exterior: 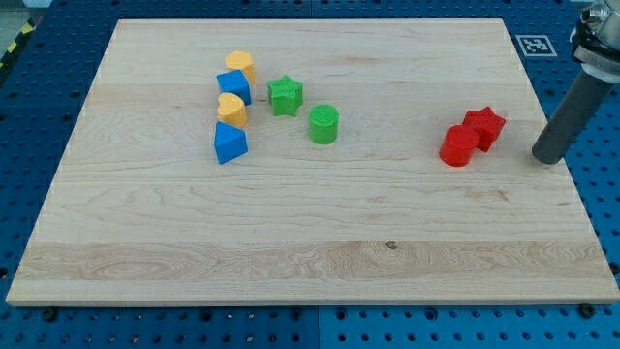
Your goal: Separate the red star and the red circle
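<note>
Camera view: red star [484, 126] and red circle [457, 146] are seen touching, near the desk [320, 242] right edge; bare wood lies below and left of the star. Rod tip [546, 154], gripperless and holding nothing, is set right of the star, apart. Counted: two red, two green, two blue, two yellow blocks.

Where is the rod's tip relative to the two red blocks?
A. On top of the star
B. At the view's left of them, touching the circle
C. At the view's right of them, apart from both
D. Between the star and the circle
C: my tip sits at the view's right of the red star and red circle, with bare board between.
</note>
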`<state>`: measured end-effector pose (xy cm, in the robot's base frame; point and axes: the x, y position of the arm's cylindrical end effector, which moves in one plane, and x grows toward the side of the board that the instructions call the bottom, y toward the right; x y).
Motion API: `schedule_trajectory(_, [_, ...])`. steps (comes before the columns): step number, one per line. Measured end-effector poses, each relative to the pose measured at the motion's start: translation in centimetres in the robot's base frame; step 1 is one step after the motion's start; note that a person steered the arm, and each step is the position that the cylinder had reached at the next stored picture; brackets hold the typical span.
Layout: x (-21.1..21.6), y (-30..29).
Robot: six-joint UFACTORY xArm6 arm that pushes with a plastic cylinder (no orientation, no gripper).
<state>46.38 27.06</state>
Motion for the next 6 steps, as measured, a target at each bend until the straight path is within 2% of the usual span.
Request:
schedule_trajectory(2, [0.6, -3.0])
schedule_trajectory(6, [-1.5, -11.6])
